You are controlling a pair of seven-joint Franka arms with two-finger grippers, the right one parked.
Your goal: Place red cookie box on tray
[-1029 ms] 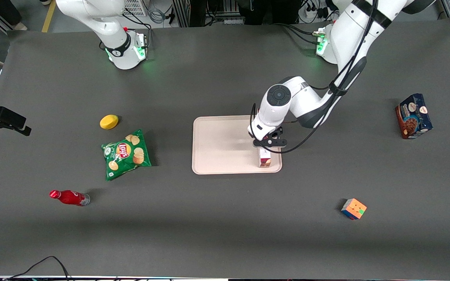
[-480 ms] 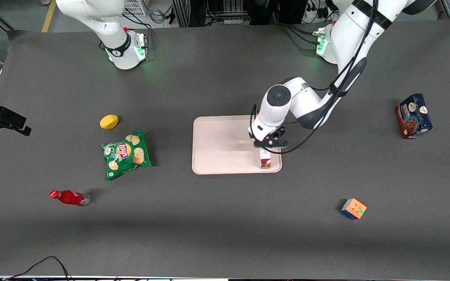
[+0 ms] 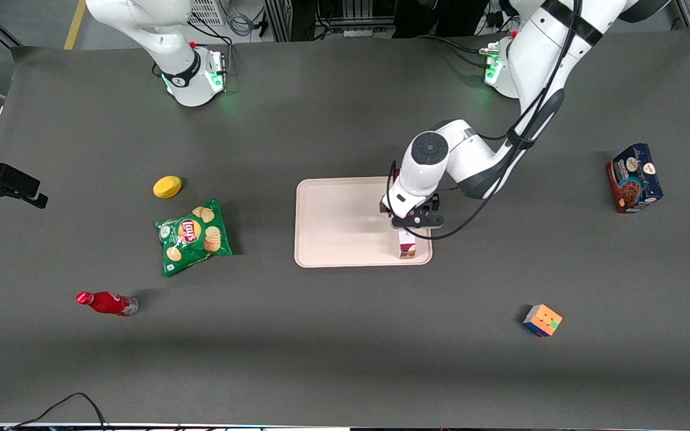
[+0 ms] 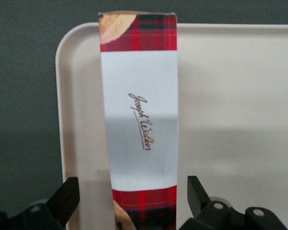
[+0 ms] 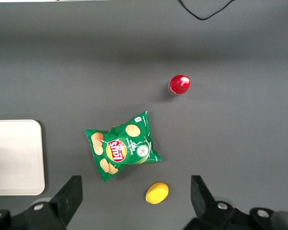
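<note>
The red cookie box (image 4: 139, 120) lies flat on the tray (image 4: 240, 120), close along the rim at the tray's working-arm end. Its white label panel faces up, with plaid and cookie pictures at both ends. My left gripper (image 4: 133, 191) straddles one end of the box and is open, with a gap between each black finger (image 4: 69, 196) and the carton. In the front view the gripper (image 3: 409, 224) hangs over the box (image 3: 406, 245), hiding most of it, and only the end nearest the camera shows. The beige tray (image 3: 339, 221) sits mid-table.
A dark-blue cookie box (image 3: 633, 178) and a colour cube (image 3: 542, 320) lie toward the working arm's end. A green chips bag (image 3: 193, 236), a yellow lemon (image 3: 167, 187) and a red bottle (image 3: 106, 303) lie toward the parked arm's end.
The left wrist has shifted very slightly. The red cookie box stays in the same place on the tray.
</note>
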